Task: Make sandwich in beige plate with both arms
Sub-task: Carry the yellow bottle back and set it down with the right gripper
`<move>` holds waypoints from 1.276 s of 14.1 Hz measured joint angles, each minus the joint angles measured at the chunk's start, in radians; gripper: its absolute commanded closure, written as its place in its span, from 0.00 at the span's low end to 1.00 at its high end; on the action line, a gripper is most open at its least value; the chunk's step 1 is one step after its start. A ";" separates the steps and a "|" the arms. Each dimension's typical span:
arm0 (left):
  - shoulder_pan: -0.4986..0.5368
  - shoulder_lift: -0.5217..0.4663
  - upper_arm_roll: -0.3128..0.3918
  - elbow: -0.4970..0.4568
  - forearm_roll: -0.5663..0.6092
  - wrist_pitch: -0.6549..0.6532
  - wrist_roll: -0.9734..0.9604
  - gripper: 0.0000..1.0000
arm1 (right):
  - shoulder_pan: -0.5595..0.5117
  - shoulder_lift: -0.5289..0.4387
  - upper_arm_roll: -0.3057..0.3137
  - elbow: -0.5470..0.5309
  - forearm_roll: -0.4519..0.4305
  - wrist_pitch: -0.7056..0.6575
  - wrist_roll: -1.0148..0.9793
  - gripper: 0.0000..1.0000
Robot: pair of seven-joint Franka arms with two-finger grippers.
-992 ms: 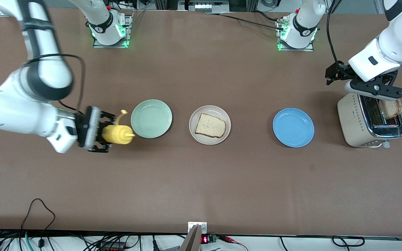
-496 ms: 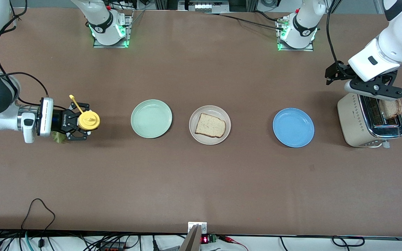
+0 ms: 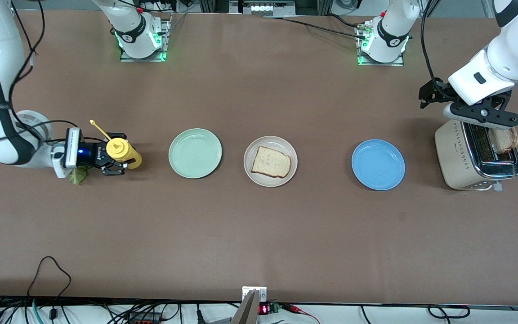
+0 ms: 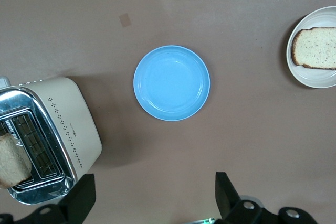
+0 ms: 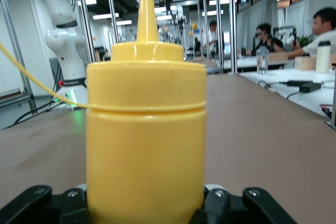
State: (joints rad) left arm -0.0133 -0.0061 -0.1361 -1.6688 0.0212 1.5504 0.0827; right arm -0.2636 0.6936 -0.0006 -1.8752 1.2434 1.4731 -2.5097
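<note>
— How far along?
— One bread slice (image 3: 270, 162) lies on the beige plate (image 3: 252, 174), mid-table; lettuce (image 3: 77, 176) and second slice (image 3: 503, 140) remain.
— Grippers?
— Right gripper (image 3: 114, 157) clamped on the mustard bottle (image 3: 121, 151); left gripper (image 3: 481, 118) open over the toaster (image 3: 457, 162).
</note>
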 measured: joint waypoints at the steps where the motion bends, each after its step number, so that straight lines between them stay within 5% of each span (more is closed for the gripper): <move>1: 0.000 0.000 0.000 0.000 0.000 -0.001 0.000 0.00 | -0.011 0.033 0.000 0.001 0.010 -0.028 -0.040 0.77; 8: -0.002 0.000 -0.006 0.000 0.000 -0.001 0.000 0.00 | -0.060 0.114 0.000 0.010 0.014 -0.064 -0.116 0.77; 11: -0.006 0.000 -0.014 0.000 0.000 -0.001 0.000 0.00 | -0.061 0.135 0.000 0.011 0.014 -0.063 -0.125 0.68; 14: -0.007 0.000 -0.016 0.000 0.000 -0.001 0.000 0.00 | -0.063 0.151 -0.004 0.013 0.013 -0.058 -0.131 0.27; 18: -0.006 0.000 -0.016 0.000 0.000 -0.001 0.000 0.00 | -0.064 0.152 -0.014 0.017 0.003 -0.050 -0.131 0.00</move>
State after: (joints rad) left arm -0.0191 -0.0061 -0.1519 -1.6686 0.0212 1.5492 0.0827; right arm -0.3277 0.8460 -0.0151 -1.8587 1.2461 1.4231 -2.6411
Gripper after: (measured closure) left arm 0.000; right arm 0.291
